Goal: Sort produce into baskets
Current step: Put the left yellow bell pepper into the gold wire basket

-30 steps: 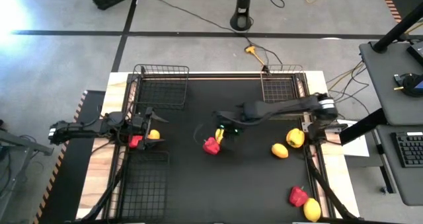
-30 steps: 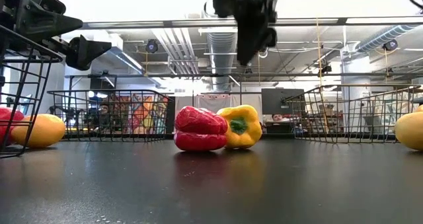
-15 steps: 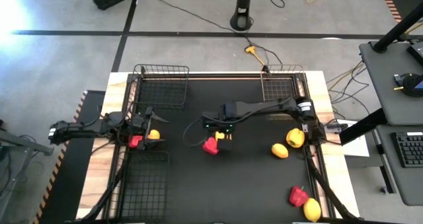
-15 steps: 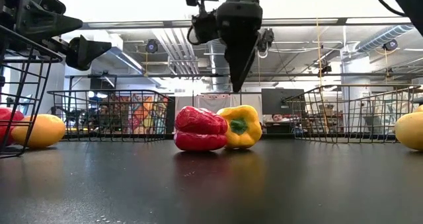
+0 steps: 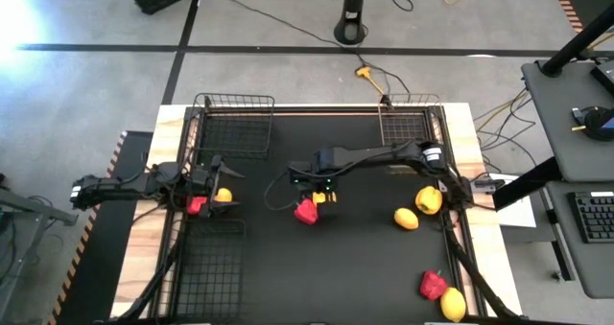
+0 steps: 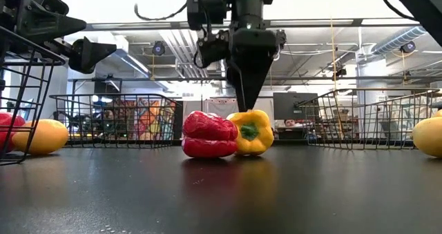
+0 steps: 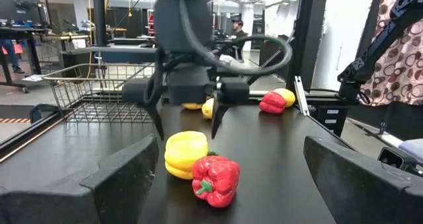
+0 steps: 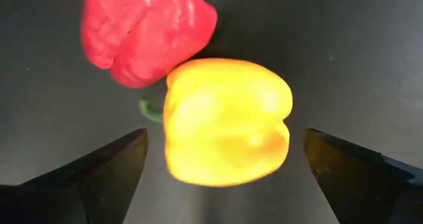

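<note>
A yellow bell pepper [image 8: 225, 121] lies on the black table beside a red bell pepper [image 8: 145, 32], touching it at mid table. My right gripper [image 6: 245, 99] hangs just above the yellow pepper, pointing down and open, one finger on either side of it without touching. My left gripper [image 5: 209, 174] waits open at the table's left, over a red piece [image 5: 197, 206] and a yellow piece [image 5: 223, 196]. Wire baskets stand at the far left [image 5: 233, 124], far right [image 5: 408, 124] and near left [image 5: 206, 267].
To the right lie a yellow pepper [image 5: 429, 200] and a lemon-like oval [image 5: 406, 219]. A red pepper [image 5: 433, 285] and a yellow piece [image 5: 453, 304] sit at the near right corner. The black table lies bare in the middle near part.
My right gripper has come down from high above the table toward the yellow pepper, shifting slightly toward the table's left, and has turned about so that its fingers point straight down. The peppers have stayed where they were.
</note>
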You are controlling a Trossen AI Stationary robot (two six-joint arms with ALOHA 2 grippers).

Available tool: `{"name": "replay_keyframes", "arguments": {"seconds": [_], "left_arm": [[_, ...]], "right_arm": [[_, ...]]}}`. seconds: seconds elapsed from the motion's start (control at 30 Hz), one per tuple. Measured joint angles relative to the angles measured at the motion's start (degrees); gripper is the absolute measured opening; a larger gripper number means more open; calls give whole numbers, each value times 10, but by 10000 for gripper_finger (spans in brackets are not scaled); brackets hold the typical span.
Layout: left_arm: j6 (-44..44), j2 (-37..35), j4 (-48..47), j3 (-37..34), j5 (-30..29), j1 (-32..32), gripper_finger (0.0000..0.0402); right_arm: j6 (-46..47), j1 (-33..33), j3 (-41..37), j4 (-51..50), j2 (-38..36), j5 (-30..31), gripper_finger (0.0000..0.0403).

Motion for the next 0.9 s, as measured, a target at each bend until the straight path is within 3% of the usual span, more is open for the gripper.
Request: {"name": "replay_keyframes", "arguments": {"seconds": [0.57,0.9], "left_arm": [[0,0,0,0,0,0,361],[0,0,0,0,0,0,361]], "right_arm": [[19,-2,-1,-4,37,-2,391],[42,-2,-1,-3,36,-1,334]]}}
